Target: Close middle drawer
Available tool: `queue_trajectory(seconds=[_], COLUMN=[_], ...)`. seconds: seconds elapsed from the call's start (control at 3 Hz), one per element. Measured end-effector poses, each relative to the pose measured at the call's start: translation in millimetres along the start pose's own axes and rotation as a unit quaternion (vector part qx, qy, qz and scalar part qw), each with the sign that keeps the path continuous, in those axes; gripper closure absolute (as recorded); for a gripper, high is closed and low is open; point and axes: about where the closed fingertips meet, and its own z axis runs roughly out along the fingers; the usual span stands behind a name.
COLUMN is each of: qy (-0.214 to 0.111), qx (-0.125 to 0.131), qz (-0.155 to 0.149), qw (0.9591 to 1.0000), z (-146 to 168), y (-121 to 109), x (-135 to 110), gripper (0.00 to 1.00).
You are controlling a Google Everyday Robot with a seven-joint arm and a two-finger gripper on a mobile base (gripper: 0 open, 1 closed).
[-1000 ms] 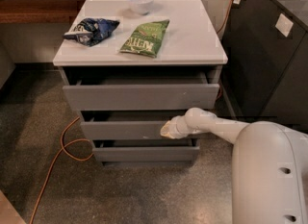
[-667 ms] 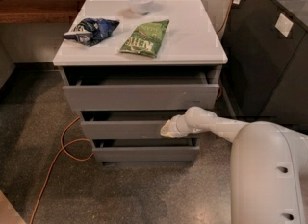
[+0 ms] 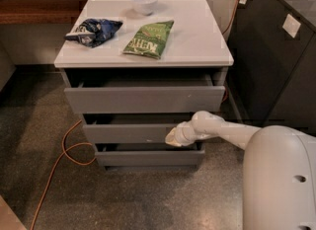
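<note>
The middle drawer (image 3: 126, 133) is a plain grey front, second of three in a white-topped cabinet (image 3: 197, 41). It stands pulled out a little, less than the top drawer (image 3: 143, 98) above it. My gripper (image 3: 173, 137) is at the end of a white arm coming in from the right. It is moving in front of the right part of the middle drawer. The bottom drawer (image 3: 148, 157) sits just below it.
On the cabinet top lie a green chip bag (image 3: 149, 39), a dark blue bag (image 3: 94, 30) and a white bowl (image 3: 144, 2). An orange cable (image 3: 59, 160) loops on the floor at the left. A dark cabinet (image 3: 276, 61) stands at the right.
</note>
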Motion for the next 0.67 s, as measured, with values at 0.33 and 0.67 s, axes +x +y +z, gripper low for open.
queue_trajectory(seconds=[0.33, 0.67], qy=[-0.020, -0.019], qx=[-0.049, -0.051], qz=[-0.005, -0.005], qw=[0.9986, 0.9985], z=[-28.0, -27.4], y=[64.8, 67.2], x=[-17.6, -17.5], gripper=[1.00, 1.00])
